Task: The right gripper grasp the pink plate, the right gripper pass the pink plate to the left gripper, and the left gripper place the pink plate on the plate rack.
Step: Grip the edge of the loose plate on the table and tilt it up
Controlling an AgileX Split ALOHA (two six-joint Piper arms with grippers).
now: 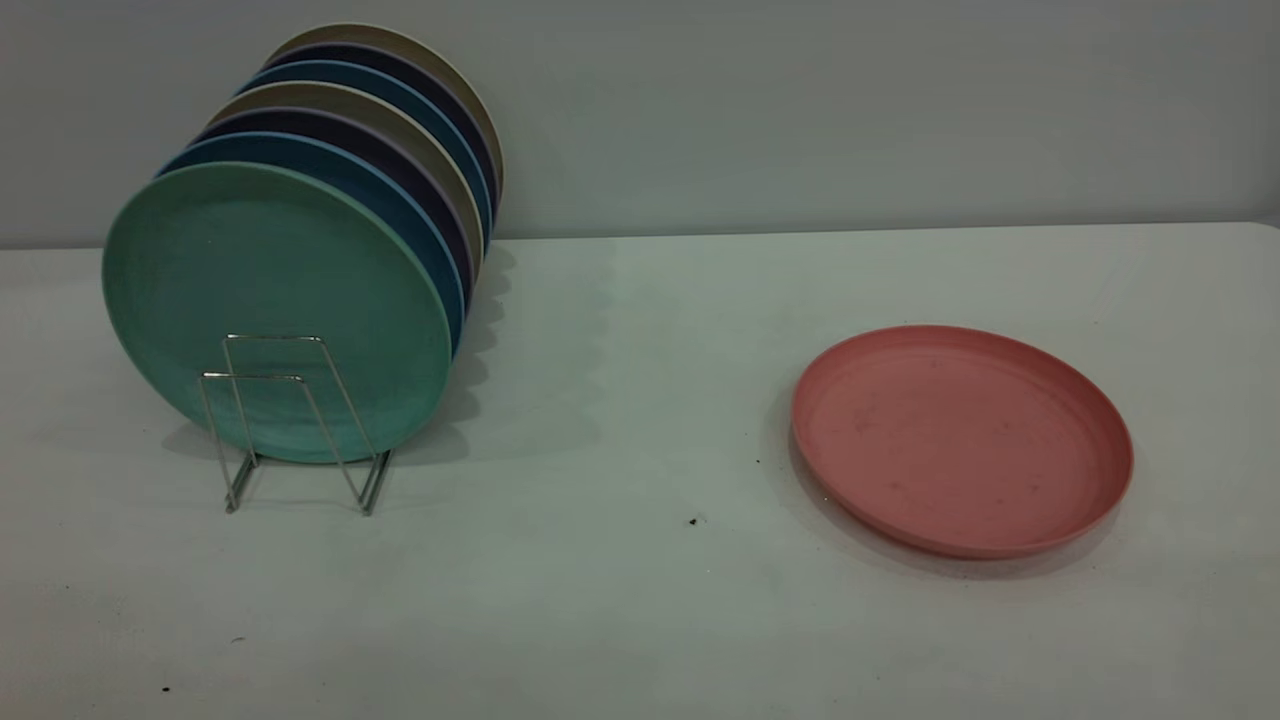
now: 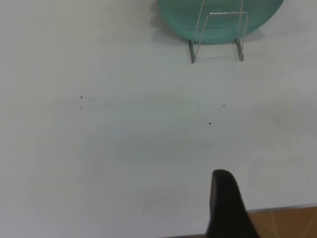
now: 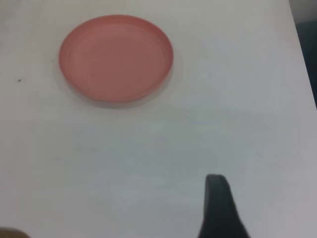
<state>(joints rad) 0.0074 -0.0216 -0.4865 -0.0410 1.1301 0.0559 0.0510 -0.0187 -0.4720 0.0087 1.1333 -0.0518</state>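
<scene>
Lying flat on the pale white table (image 1: 640, 600), the round, shallow, matte salmon-pink plate (image 1: 962, 438) sits at about 3 o'clock from the table's middle in the exterior view, rim up and nothing touching it. That flat pose matters: a claw can only take it by pinching the low raised rim, so the first grasp probably has to come in at the edge.

Well apart from it, at about 9 o'clock, stands the thin silvery wire plate rack (image 1: 290, 425), its 2 nearest upright loops free in front of the round teal-green plate (image 1: 275, 310). Behind that one, a row of blue, dark purple and beige plates (image 1: 400, 130) leans on edge. The free loops at the front look like the slot meant for the pink plate, which is likely why it goes across to the arm on that side.

Neither arm shows in the exterior view. The right gripper (image 3: 220, 208) appears only as 1 black tapered finger in its wrist view, hanging over bare table with the pink plate (image 3: 116, 58) ahead and apart from it; whether its fingers are released or clenched, I cannot tell. The left gripper (image 2: 228, 206) likewise shows 1 black finger near the table edge, facing the rack (image 2: 218, 34), and its state cannot be told either. No step of the task is done yet.
</scene>
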